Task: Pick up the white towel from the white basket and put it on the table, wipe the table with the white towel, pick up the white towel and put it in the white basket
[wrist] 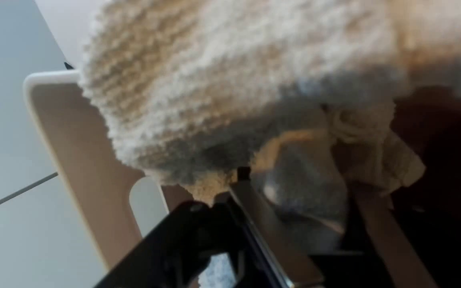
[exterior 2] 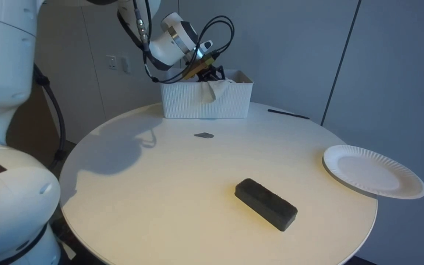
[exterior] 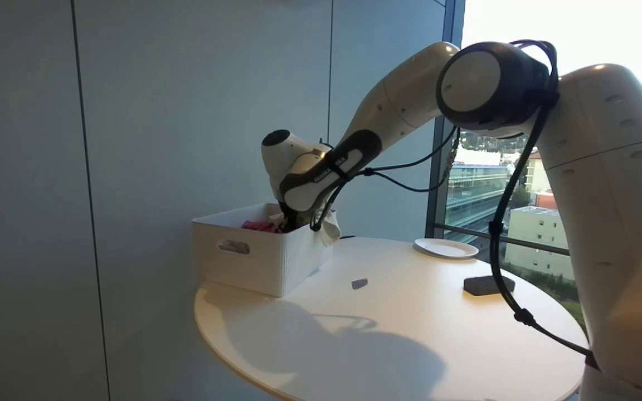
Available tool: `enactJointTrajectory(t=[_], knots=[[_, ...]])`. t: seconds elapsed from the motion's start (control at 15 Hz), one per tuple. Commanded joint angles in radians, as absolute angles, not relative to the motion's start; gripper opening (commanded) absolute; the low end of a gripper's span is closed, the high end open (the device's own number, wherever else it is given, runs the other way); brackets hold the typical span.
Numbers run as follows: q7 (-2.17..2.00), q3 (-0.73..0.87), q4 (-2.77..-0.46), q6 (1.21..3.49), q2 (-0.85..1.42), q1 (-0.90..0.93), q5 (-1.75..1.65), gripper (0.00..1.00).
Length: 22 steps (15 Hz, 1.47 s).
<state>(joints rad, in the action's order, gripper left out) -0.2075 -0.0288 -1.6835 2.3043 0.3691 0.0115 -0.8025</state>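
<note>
The white towel point(wrist: 234, 72) is bunched in the white basket point(wrist: 80, 144), and part of it hangs over the basket's rim. The hanging part shows in both exterior views point(exterior: 330, 228) point(exterior 2: 212, 92). The basket stands at the table's edge by the wall point(exterior: 254, 270) point(exterior 2: 182, 101). My gripper point(wrist: 300, 186) reaches down into the basket. Its fingers are apart, with a fold of pale cloth between them. In the exterior views the gripper point(exterior: 290, 220) point(exterior 2: 212, 73) is at the basket's rim, its fingertips hidden by the basket wall and towel.
A reddish cloth point(exterior: 259, 225) lies in the basket. On the round white table point(exterior 2: 168, 206) are a dark eraser-like block point(exterior 2: 265, 204), a grey patch point(exterior 2: 204, 135), a black pen-like stick point(exterior 2: 288, 113) and a white paper plate point(exterior 2: 370, 173) that overhangs the edge.
</note>
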Motion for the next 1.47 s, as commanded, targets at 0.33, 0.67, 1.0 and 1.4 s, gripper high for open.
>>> enactJointTrajectory(t=[0.33,0.67,1.0,1.4], knots=[[-0.295,-0.023,-1.693,2.207,0.138,0.146,-0.891,1.00],[-0.264,-0.046,-1.839,1.938,-0.092,0.112,-0.652,1.00],[-0.209,0.023,-2.038,1.795,-0.280,0.018,-0.422,1.00],[-0.172,0.034,-2.050,1.780,-0.264,-0.036,-0.382,1.00]])
